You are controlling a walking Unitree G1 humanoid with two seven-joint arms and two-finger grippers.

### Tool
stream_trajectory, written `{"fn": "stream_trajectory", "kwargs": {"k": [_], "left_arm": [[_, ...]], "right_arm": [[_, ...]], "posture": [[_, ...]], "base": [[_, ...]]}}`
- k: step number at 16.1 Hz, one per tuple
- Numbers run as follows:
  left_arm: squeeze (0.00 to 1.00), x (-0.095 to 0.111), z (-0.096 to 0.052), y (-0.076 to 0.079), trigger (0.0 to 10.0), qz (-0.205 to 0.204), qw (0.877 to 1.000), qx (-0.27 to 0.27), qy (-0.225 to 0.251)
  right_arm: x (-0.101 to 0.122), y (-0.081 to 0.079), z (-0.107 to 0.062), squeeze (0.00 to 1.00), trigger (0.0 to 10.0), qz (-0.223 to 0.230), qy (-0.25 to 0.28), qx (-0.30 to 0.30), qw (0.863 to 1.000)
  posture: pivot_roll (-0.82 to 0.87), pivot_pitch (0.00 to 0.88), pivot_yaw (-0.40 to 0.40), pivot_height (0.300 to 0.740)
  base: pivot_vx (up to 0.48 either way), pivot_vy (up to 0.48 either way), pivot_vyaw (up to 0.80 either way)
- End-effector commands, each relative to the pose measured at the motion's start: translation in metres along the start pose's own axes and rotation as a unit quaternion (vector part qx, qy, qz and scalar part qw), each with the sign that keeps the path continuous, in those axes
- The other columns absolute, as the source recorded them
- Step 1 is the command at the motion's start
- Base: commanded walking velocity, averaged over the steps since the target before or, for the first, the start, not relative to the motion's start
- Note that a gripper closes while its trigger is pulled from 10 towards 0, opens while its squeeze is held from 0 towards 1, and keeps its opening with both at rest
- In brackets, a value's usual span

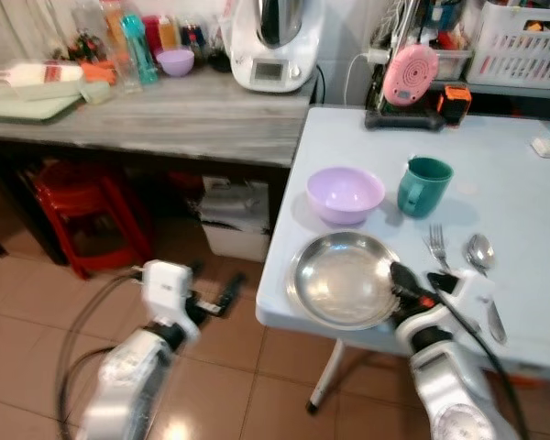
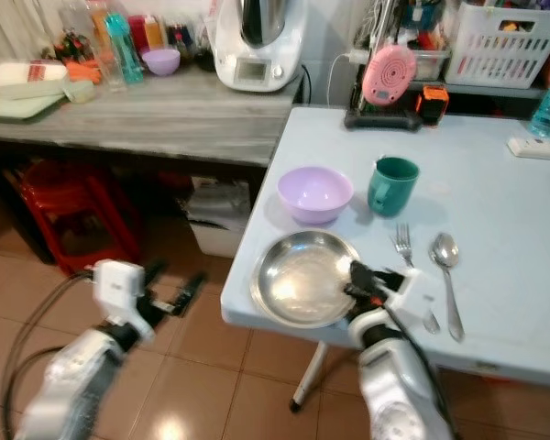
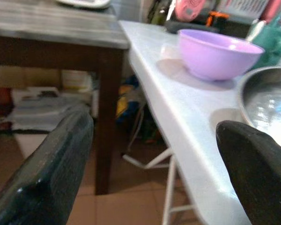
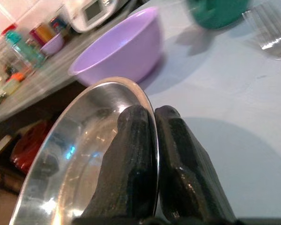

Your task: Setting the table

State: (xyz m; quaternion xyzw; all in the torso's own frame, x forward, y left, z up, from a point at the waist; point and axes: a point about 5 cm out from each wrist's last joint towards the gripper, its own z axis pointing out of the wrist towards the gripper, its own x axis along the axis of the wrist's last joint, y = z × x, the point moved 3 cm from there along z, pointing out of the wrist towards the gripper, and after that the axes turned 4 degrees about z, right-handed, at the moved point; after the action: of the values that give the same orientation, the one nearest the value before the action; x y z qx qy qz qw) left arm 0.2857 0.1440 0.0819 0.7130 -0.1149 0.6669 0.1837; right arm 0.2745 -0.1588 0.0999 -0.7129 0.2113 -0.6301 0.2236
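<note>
Left gripper (image 1: 227,295), lower left of frame: fingers apart, holding nothing, low beside the surface (image 1: 522,183).

Steel plate (image 1: 342,280), lower centre, is held above the near edge of the surface. Right gripper (image 1: 403,280) is clamped on its right rim, one finger inside, one outside.

Lilac bowl (image 1: 345,193) and green mug (image 1: 424,186) just above; fork (image 1: 437,246) and spoon (image 1: 479,251) to the right.

Plate looks light, stiff and slick: hold well onto the rim and keep it level.

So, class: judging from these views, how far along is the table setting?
Done: purple bowl, green mug, fork and spoon lie on the table. In hand: the right gripper is pinching the steel plate's rim. Left: lower and release the plate. The left gripper hangs open beside the table.
</note>
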Motion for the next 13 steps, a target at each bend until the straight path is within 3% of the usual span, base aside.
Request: {"fn": "stream_trajectory", "kwargs": {"k": [1, 10, 13], "left_arm": [[0.00, 0.0028, 0.0020, 0.0024, 10.0, 0.002, 1.000, -0.005, 0.004], [0.00, -0.0001, 0.0027, 0.0021, 10.0, 0.002, 1.000, -0.006, 0.002], [0.00, -0.0008, 0.0034, 0.0010, 10.0, 0.003, 1.000, -0.005, 0.001]], "right_arm": [[0.0019, 0.0026, 0.0000, 0.00, 10.0, -0.005, 0.003, -0.008, 1.000], [0.0061, 0.0044, 0.0017, 0.00, 10.0, -0.016, 0.022, -0.019, 0.999], [0.0081, 0.0052, 0.0023, 0.00, 10.0, -0.018, 0.027, -0.021, 0.999]], "posture": [[-0.04, 0.000, 0.054, 0.740], [-0.04, 0.000, 0.057, 0.740], [-0.04, 0.000, 0.059, 0.740]], "base": [[0.000, 0.401, 0.00], [0.000, 0.411, 0.00], [0.000, 0.411, -0.43]]}}
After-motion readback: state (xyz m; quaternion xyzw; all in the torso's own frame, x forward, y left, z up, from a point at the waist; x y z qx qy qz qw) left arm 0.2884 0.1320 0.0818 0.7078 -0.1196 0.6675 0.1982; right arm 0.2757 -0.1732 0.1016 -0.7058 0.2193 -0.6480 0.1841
